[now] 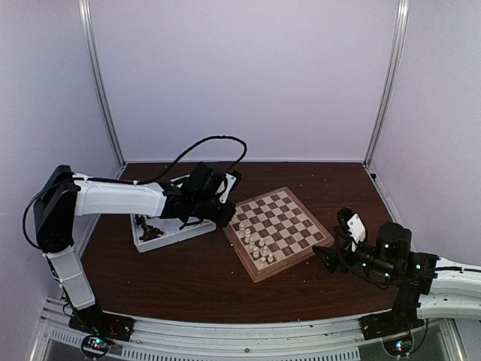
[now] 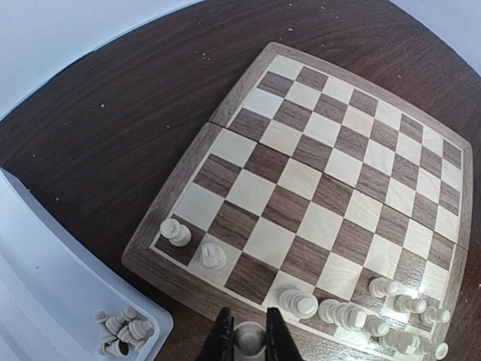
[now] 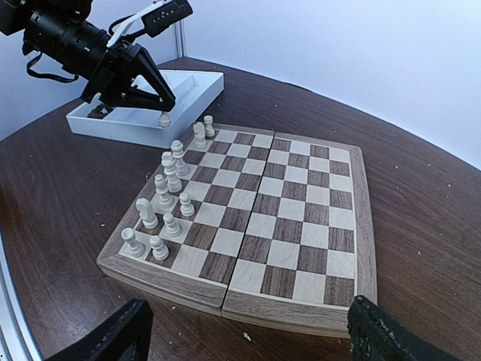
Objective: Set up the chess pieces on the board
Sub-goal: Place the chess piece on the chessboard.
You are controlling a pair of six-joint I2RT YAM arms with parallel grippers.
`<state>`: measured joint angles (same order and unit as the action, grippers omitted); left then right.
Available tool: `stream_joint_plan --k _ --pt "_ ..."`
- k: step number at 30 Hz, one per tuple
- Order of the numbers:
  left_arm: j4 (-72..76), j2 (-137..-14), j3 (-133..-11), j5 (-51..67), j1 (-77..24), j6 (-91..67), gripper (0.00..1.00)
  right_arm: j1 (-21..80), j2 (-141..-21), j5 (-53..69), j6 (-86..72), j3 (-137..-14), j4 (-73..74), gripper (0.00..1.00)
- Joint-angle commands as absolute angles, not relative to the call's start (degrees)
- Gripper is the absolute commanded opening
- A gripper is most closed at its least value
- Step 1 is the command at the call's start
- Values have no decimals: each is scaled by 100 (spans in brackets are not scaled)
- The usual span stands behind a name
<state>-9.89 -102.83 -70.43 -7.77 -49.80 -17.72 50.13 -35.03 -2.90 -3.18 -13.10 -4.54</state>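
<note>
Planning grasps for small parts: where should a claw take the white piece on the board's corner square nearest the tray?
Probably its upper body, from straight above: the corner piece stands upright and slim, with a neighbour close on one side.

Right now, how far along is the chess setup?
Done: about ten cream pieces stand along one side of the board. In hand: the left fingers are shut on one more cream piece near that edge. The right fingers are open and empty. Left: spare cream pieces lie in the tray, and no dark piece is on the board.
</note>
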Motion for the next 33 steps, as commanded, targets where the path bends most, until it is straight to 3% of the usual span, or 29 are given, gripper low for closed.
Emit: stream_joint_plan --k 1,33 --pt "-581 -10392 -6920 -791 -4928 -1784 0 5001 -3461 -379 -333 -1222 -571 91" --pt "-43 -11070 -7117 -738 -4922 -1675 0 5001 -3480 -353 -317 -1222 -589 92"
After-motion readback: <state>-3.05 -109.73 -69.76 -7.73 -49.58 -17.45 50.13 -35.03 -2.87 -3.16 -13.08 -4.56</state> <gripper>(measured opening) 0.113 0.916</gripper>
